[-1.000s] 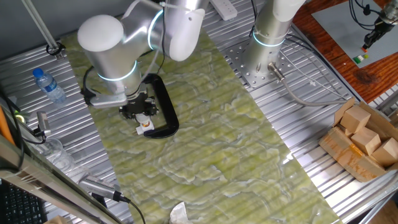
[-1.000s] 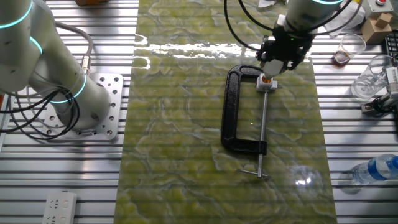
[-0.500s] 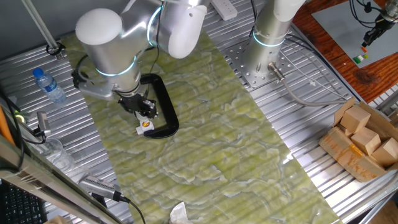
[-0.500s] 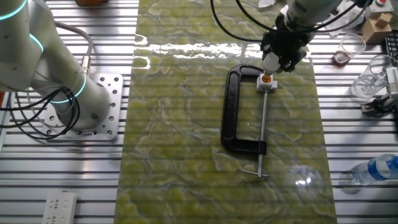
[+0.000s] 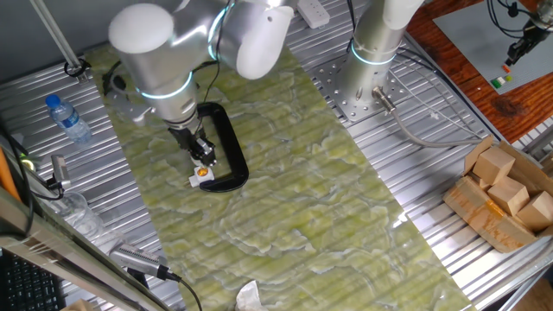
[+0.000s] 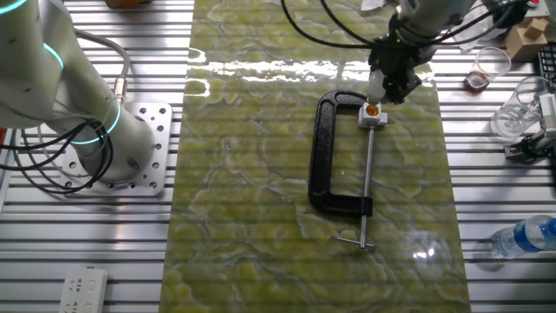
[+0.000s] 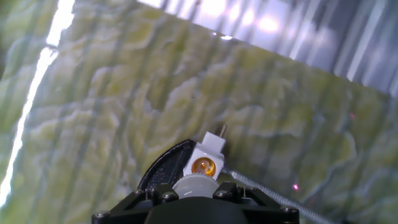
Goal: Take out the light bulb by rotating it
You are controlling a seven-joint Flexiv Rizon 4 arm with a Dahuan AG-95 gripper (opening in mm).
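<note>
- The light bulb (image 7: 198, 185) sits between my fingers, clear of the socket and just above it; in the hand view its white dome shows at the bottom edge, directly below the socket opening.
- My gripper (image 6: 379, 84) is clenched on the light bulb, with the jaws closed against its sides. In the other fixed view the bulb shows as a pale patch at the fingertips.
- The white socket (image 7: 205, 160) stands uncovered, and its orange-brass interior is visible. It is held in the black C-clamp (image 6: 328, 152), at the end of the clamp's metal screw rod (image 6: 367, 165).
- The C-clamp lies flat on the green marbled mat (image 6: 252, 191), which covers the middle of the ribbed metal bench (image 6: 87, 235).
- My arm (image 5: 164, 60) reaches down over the clamp from the far side in one fixed view.
- A second arm's base (image 5: 367, 60) is bolted to the bench, well apart from the clamp.
- A water bottle (image 5: 67, 118) lies near the bench edge; cardboard boxes (image 5: 501, 194) sit at the far side.
</note>
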